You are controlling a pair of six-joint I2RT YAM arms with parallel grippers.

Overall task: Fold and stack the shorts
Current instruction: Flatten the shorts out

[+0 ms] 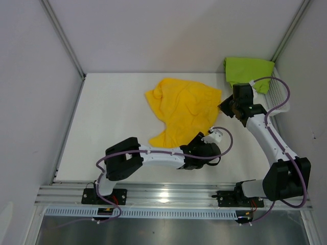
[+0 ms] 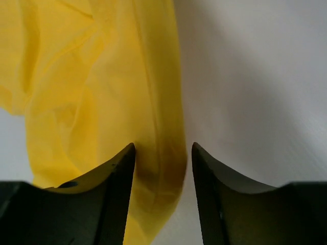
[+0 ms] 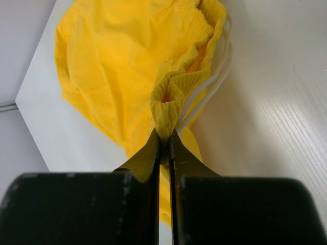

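The yellow shorts point(image 1: 181, 109) lie crumpled on the white table. My right gripper point(image 1: 224, 108) is at their right edge, and in the right wrist view it point(image 3: 164, 135) is shut on a bunched fold of the yellow shorts' point(image 3: 122, 61) elastic waistband, beside the white drawstring point(image 3: 214, 87). My left gripper point(image 1: 198, 140) is at the shorts' near right corner. In its wrist view it point(image 2: 163, 148) stands open astride a hem of the yellow shorts point(image 2: 92, 76); the cloth touches the left finger, with a gap to the right one. The lime green shorts point(image 1: 248, 71) lie in the basket at the back right.
A white mesh basket point(image 1: 280, 99) stands against the right wall at the back. Walls close in the table on the left, back and right. An aluminium rail point(image 1: 168, 194) runs along the near edge under the arm bases.
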